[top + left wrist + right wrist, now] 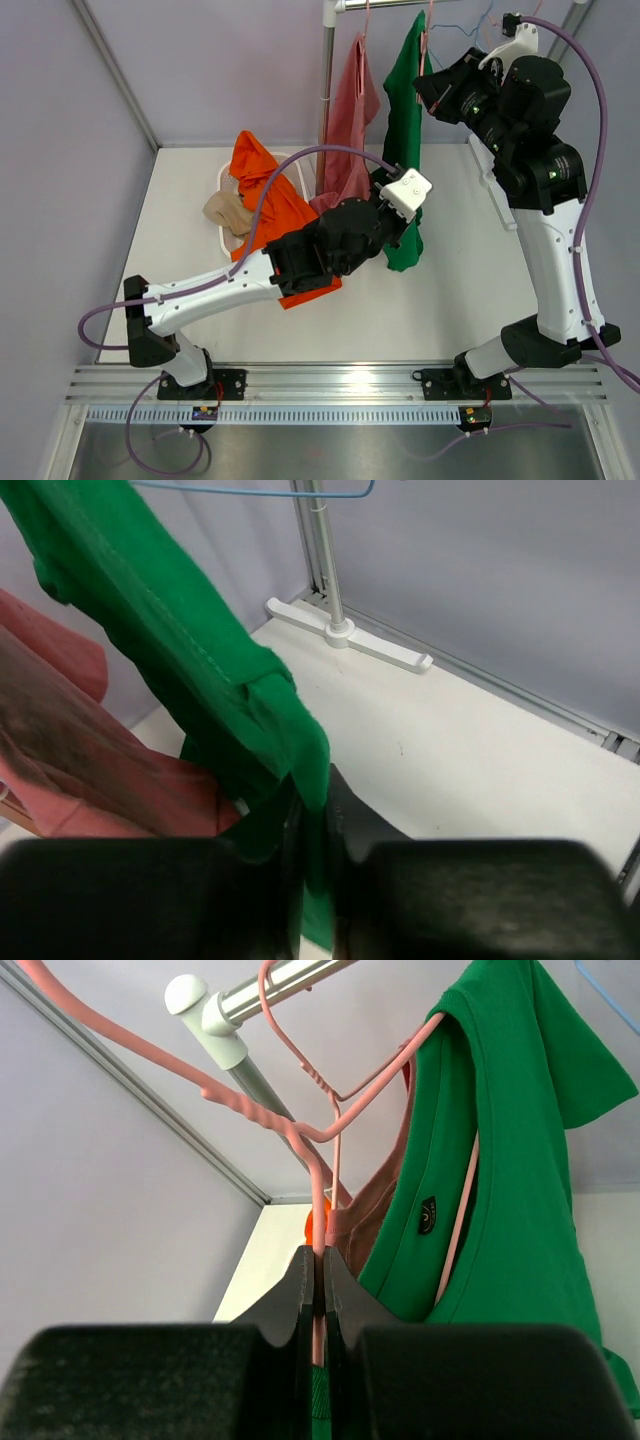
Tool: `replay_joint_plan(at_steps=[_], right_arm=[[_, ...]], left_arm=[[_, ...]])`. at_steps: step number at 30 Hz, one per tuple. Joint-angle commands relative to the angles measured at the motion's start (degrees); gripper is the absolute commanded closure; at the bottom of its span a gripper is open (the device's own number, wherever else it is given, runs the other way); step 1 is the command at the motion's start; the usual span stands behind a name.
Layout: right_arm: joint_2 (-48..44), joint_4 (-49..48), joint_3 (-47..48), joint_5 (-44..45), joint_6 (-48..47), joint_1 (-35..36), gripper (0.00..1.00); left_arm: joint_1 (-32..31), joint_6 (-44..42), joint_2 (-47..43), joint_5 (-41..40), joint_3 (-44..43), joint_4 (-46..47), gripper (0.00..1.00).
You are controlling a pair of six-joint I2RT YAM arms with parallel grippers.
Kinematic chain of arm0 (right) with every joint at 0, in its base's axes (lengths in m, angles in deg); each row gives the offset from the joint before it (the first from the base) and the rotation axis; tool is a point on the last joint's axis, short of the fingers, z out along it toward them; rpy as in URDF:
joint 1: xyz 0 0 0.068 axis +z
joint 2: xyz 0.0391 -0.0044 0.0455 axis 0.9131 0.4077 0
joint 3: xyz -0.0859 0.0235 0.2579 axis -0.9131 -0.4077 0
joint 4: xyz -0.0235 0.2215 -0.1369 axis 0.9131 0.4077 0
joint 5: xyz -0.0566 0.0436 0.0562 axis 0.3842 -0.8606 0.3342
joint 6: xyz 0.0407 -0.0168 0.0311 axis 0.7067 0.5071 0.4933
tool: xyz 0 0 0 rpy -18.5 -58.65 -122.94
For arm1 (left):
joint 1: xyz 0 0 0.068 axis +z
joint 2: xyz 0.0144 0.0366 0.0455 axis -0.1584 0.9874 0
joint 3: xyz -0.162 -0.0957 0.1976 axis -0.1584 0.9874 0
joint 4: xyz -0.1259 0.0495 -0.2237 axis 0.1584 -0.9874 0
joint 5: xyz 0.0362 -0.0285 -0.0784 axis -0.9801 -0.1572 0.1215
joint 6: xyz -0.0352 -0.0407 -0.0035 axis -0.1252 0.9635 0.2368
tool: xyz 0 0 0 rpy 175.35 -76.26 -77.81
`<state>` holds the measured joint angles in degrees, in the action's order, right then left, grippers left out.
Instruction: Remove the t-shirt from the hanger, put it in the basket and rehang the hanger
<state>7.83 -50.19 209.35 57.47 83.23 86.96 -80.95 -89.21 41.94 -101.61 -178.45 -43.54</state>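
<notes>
A green t-shirt (403, 130) hangs from the rail (385, 5) on a pink hanger (330, 1120). My left gripper (315, 815) is shut on the shirt's lower part (300, 750), well above the table. My right gripper (319, 1278) is shut on the pink hanger's wire beside the shirt's collar (440, 1140), up near the rail. In the top view the right gripper (432, 88) sits just right of the shirt's top, and the left gripper (398, 205) is at the shirt's lower part.
A dusty pink shirt (350, 120) hangs left of the green one. An orange shirt (270, 200) and a beige cloth (225, 210) lie in a white basket (225, 180) at the left. The rack's pole (326, 80) and white foot (350, 640) stand behind. A blue hanger (250, 492) hangs above.
</notes>
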Motion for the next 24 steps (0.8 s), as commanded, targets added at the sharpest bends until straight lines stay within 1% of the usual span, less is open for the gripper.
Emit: replay_joint_plan(at_steps=[1, 4, 5, 8, 11, 12, 15, 20, 22, 23, 24], right_arm=[[-1.9, -2.2, 2.4, 0.7, -0.1, 0.9, 1.00], [-1.5, -0.7, 4.2, 0.7, -0.5, 0.9, 1.00], [-0.8, -0.1, 4.8, 2.1, -0.9, 0.9, 1.00], [0.2, 1.0, 5.4, 3.8, -2.0, 0.9, 1.00], [0.8, -0.3, 3.7, 6.2, -3.0, 0.9, 1.00], [1.2, -0.8, 3.5, 7.0, -3.3, 0.9, 1.00], [3.2, -0.6, 5.3, 8.5, -3.8, 0.9, 1.00], [7.8, 1.7, 12.2, 8.9, -4.4, 0.9, 1.00], [8.7, 2.1, 14.2, 8.9, -4.4, 0.9, 1.00], [8.8, 2.7, 14.8, 8.7, -4.4, 0.9, 1.00], [8.8, 3.0, 15.4, 8.2, -4.1, 0.9, 1.00]], left_arm=[[0.3, -0.8, 1.3, -3.9, -0.5, 5.1, 0.99], [0.6, -0.4, 1.5, -2.5, -0.5, 4.6, 1.00], [0.6, -0.3, 1.4, -2.2, -0.5, 4.4, 1.00], [0.1, 0.3, -0.9, 0.4, 0.0, 4.2, 1.00], [-2.3, -1.7, -4.2, 0.4, 0.5, 3.2, 1.00], [-3.9, -2.5, -5.8, 0.2, 0.5, 2.6, 1.00], [-7.7, -2.3, -8.2, -1.0, 2.1, 1.6, 1.00], [-13.7, 1.4, -13.6, -3.9, 8.6, 2.0, 1.00], [-16.4, 2.7, -14.7, -5.9, 12.9, 3.0, 1.00], [-18.1, 2.7, -15.8, -7.7, 14.8, 5.3, 1.00], [-18.4, 3.6, -16.4, -8.2, 18.0, 6.3, 1.00]])
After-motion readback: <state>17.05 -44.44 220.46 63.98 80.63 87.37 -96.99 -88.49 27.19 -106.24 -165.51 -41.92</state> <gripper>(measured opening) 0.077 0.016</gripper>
